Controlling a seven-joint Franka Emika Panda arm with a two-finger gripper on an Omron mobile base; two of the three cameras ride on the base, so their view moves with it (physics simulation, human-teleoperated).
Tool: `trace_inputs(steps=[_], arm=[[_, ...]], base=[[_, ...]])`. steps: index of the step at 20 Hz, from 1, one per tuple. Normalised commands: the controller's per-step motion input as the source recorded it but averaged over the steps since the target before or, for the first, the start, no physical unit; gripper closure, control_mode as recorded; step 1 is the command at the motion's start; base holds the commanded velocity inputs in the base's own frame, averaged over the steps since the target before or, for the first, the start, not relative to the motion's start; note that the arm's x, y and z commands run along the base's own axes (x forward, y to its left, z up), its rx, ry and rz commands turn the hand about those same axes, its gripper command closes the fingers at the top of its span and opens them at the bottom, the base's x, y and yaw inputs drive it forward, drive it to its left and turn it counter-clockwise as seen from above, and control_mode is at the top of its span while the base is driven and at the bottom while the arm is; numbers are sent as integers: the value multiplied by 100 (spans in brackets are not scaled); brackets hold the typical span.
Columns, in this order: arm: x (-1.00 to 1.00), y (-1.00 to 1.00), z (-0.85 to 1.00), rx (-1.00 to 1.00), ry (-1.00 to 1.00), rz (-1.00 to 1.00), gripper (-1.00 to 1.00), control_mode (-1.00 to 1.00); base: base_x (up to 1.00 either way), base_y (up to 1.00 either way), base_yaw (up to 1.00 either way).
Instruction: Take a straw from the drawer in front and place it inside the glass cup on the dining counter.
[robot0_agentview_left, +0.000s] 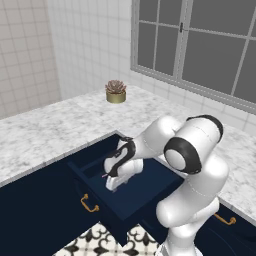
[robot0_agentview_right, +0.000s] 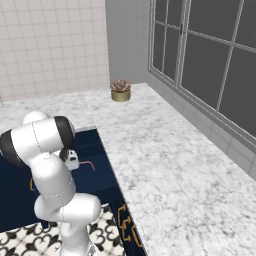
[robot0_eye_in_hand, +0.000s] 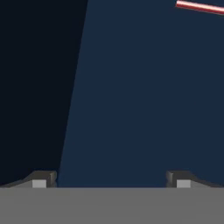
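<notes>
The navy drawer (robot0_agentview_left: 150, 186) stands pulled out, its brass handle (robot0_agentview_left: 89, 203) on the flat front. My gripper (robot0_agentview_left: 113, 185) reaches down inside it, open with nothing between the fingers. In the hand view the gripper (robot0_eye_in_hand: 111, 179) hovers just over the bare drawer floor (robot0_eye_in_hand: 140, 96), the two fingertips (robot0_eye_in_hand: 41, 179) far apart. The thin red-pink straw (robot0_eye_in_hand: 199, 6) lies on the floor at that view's top right, apart from the fingers. It also shows as a thin red line, the straw (robot0_agentview_right: 88, 163), beside my hand. The glass cup and dining counter are out of view.
A brass pot with a succulent (robot0_agentview_left: 116, 92) stands on the marble worktop (robot0_agentview_left: 60, 127) under the window. The drawer's dark side wall (robot0_eye_in_hand: 35, 87) is close on one side of the gripper. Patterned floor tiles (robot0_agentview_left: 100, 242) lie below the drawer front.
</notes>
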Motion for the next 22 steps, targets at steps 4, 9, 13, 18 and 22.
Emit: trace_inputs(steps=[4,9,13,18,22], arm=[[-9,39,-23,8,0,0,-100,-100],[-34,50,-12,5,-1,0,-100,-100],[-48,60,-3,3,0,-4,-100,-100],[-46,85,0,3,0,-4,-100,-100],[-46,81,9,0,-1,-3,-100,-100]], base=[[0,0,0],[0,0,0],[0,0,0],[0,0,0],[0,0,0]])
